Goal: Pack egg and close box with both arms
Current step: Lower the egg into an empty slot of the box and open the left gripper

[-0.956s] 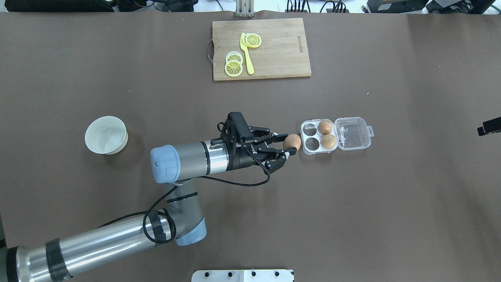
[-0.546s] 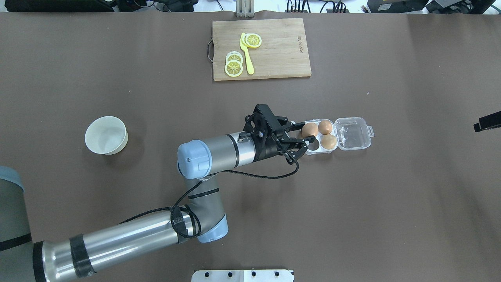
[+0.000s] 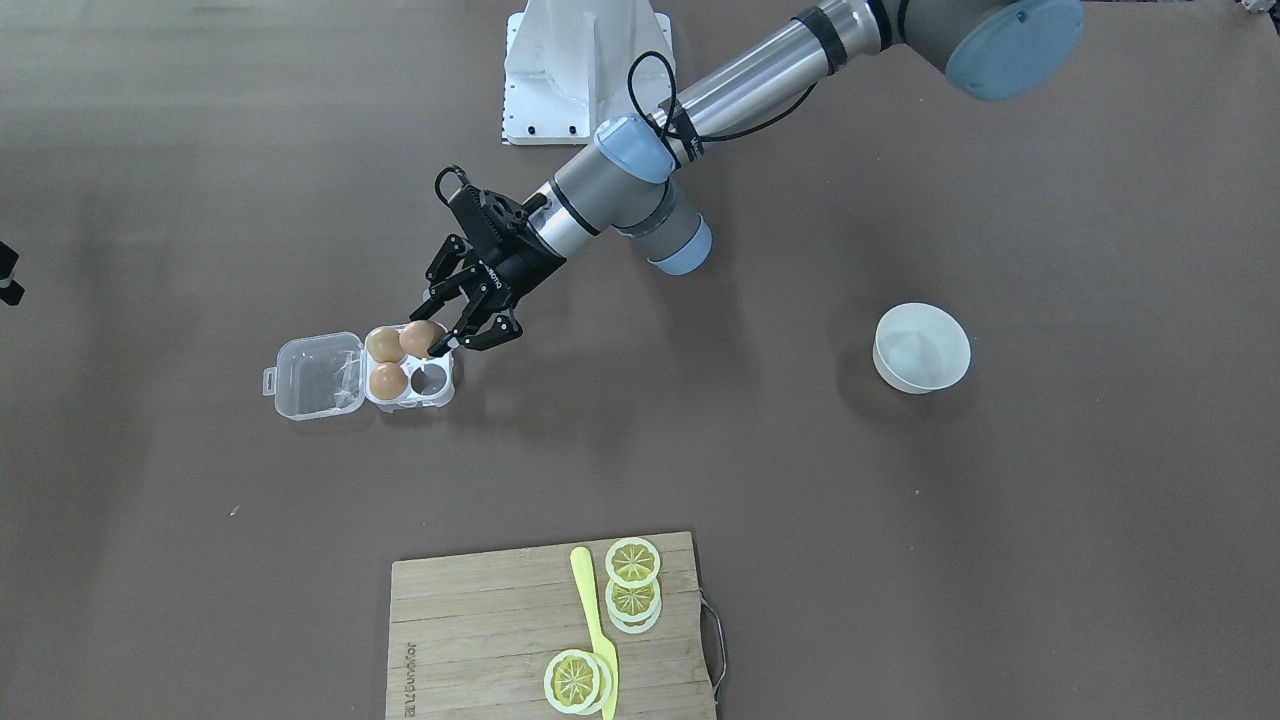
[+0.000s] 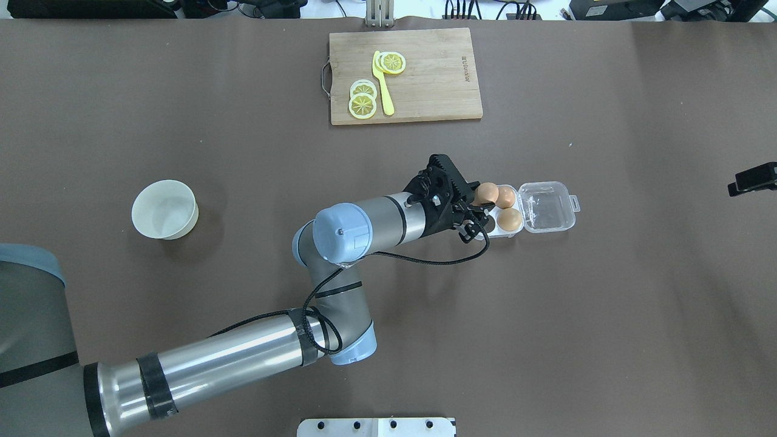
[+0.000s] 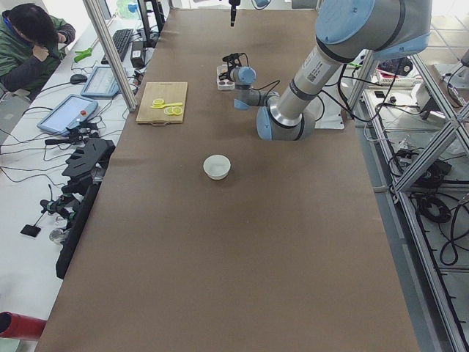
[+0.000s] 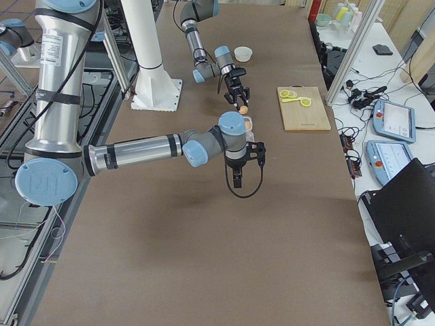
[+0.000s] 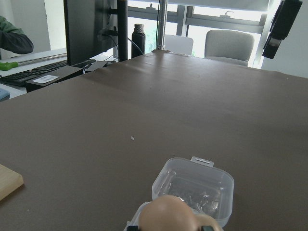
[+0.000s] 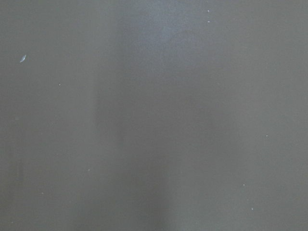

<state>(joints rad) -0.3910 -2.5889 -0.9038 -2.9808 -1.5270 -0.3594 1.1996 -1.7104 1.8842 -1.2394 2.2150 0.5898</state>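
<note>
Across brown table (image 4: 607,303), noted silver-grey tubular left arm (image 4: 243,358) reaching to small clear plastic four-cup box (image 4: 549,206), lid open. Found black left gripper (image 4: 484,201) clamped on small tan-brown egg (image 4: 485,193) just above its empty cups. Could not judge black right gripper (image 4: 753,179) apart or together.

Pretty sure it's a glossy clear plastic egg carton (image 4: 547,207) on a matt brown table cover (image 4: 607,334), plus a pale wooden cutting board (image 4: 438,91) and a shiny silver metal left arm (image 4: 212,363).

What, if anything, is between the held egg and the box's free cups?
Nothing visible: the left hand holds the egg just above a free cup of the box, and the lid lies open to the side.
</note>
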